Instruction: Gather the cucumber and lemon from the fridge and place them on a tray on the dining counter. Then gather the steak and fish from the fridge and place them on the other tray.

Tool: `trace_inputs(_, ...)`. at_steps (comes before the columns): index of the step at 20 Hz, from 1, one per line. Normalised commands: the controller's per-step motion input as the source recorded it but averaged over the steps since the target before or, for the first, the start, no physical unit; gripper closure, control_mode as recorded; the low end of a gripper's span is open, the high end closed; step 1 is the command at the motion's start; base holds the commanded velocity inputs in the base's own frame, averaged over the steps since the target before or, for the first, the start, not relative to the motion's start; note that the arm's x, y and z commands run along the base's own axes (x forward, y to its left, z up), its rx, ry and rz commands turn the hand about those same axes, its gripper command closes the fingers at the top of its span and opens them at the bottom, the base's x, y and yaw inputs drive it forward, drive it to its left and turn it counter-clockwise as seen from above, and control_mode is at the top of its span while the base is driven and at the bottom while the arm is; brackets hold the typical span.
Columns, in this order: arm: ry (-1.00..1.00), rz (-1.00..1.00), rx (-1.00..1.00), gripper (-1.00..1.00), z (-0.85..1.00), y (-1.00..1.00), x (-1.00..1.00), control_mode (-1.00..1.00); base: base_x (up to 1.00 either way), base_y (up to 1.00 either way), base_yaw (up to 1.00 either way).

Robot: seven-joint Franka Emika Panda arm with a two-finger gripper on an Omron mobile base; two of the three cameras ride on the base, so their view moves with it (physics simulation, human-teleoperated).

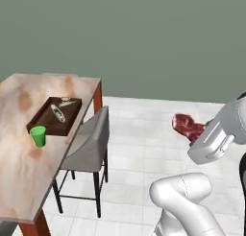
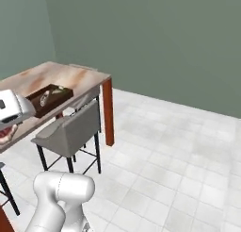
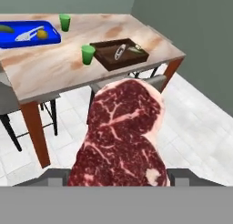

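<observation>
Steak (image 3: pixel 123 136), red and marbled, hangs in the gripper (image 3: pixel 119 176), whose jaws are clamped on its lower end, one at each side. The arm carries it in mid-air over the tiled floor (image 1: pixel 144 144), well apart from the dining counter (image 3: pixel 54 66), probably so it clears the chairs on the way in. From the left base camera the meat juts forward from the hand toward the counter.

Ahead on the counter sit two trays. The brown tray (image 3: pixel 119 54) lies near the counter's corner beside the red leg (image 3: pixel 169 73), and holds a pale, silvery thing that may be a fish and a small greenish item; both are too small to name with certainty. The blue tray (image 3: pixel 28 34) sits at the far edge and carries what looks like a cucumber, a lemon and another pale object. If so, the produce step seems finished, and the steak should go to the brown tray.

A green cup (image 3: pixel 87 54) stands just beside the brown tray on its near side, and a second cup (image 3: pixel 65 22) is next to the blue tray. A grey chair (image 1: pixel 89 144) is tucked along the counter's edge below the brown tray, so the approach will need height to pass over the backrest and that cup.
</observation>
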Motion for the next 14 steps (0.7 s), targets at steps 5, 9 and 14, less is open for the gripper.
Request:
trace_inputs(5, 0.0, 0.0, 0.0, 1.0, 0.0, 0.0, 0.0, 1.0, 1.0, -0.29, 0.4)
trace_inputs(9, 0.0, 0.0, 0.0, 1.0, 0.0, 0.0, 0.0, 1.0, 0.9, -0.27, 0.4)
trace_inputs(14, 0.0, 0.0, 0.0, 1.0, 0.0, 0.0, 0.0, 1.0, 0.63, -0.31, 0.44)
